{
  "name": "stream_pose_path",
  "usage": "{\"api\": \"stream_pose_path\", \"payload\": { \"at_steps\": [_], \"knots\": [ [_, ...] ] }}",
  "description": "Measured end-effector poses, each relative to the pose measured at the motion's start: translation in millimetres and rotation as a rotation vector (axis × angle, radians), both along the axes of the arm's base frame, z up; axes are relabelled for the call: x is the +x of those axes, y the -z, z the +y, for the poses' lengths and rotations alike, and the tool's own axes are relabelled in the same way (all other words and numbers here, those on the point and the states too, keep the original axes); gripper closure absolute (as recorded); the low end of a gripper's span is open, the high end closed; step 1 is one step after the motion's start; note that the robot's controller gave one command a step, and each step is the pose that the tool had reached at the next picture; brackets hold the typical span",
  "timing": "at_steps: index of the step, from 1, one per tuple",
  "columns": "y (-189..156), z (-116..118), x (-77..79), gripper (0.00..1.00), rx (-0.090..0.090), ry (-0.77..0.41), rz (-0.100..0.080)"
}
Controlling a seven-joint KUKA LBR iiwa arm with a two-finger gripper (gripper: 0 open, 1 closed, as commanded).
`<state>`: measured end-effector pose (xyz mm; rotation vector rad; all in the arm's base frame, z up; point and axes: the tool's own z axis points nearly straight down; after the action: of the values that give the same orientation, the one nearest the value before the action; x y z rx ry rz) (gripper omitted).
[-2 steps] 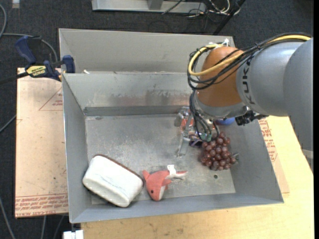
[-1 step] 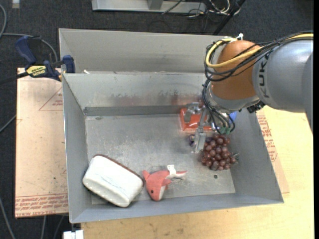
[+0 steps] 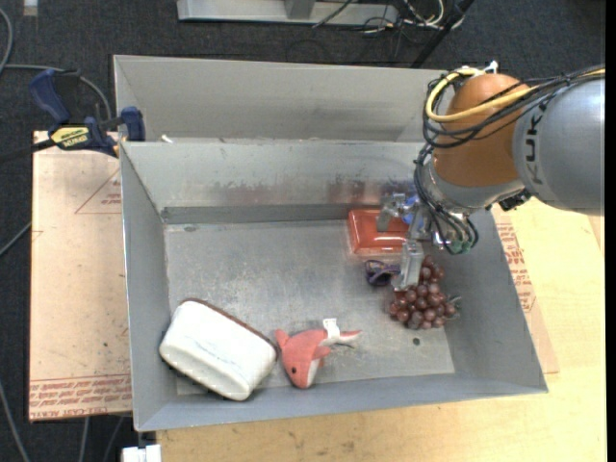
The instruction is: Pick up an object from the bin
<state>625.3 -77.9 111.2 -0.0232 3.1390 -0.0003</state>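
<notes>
View: camera view, looking down into the bin (image 3: pixel 241 258).
Gripper: I see the gripper (image 3: pixel 412 266) low in the bin, its tip at the top edge of a bunch of dark red grapes (image 3: pixel 420 298).
Jaws: I cannot tell whether they are open or closed. I see nothing held between them.
Grapes: directly below and just in front of the jaws, lying flat on the bin floor. They look to be touching the tip or very nearly so.
Handling: I judge them to be a light plastic bunch with hard, smooth, round berries. The berries are likely to slip or roll apart under a pinch, and the bunch may flex at its stem.
Hold: I would close across the narrow top of the bunch, nearest the jaws, where the berries crowd at the stem, not across the wide lower end.
Block: an orange block (image 3: pixel 371 231) sits just beside the jaws, behind and to the side away from the arm.
Scrap: a small purple scrap (image 3: pixel 378 273) lies next to the jaws on that same side, near the grapes. I cannot tell what it is.
Rest: a pink toy (image 3: pixel 306 351) and a white pad (image 3: pixel 218 348) lie well apart from the jaws, across the floor.
Arm: the arm (image 3: pixel 568 142) comes in over the rim, its orange cover (image 3: pixel 476 133) above the jaws and the wrist pointing steeply down.
Risk: in my judgement a closing pinch could snag the scrap along with the grapes.
</notes>
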Motion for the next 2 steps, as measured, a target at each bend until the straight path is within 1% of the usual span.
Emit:
{"api": "stream_pose_path", "payload": {
  "at_steps": [1, 2],
  "knots": [
    [-9.5, 7.5, -5.9, 0.0, 0.002, -0.076, 0.002],
    [1.1, 11.6, 0.2, 0.0, 0.0, -0.335, -0.003]
  ]
}}
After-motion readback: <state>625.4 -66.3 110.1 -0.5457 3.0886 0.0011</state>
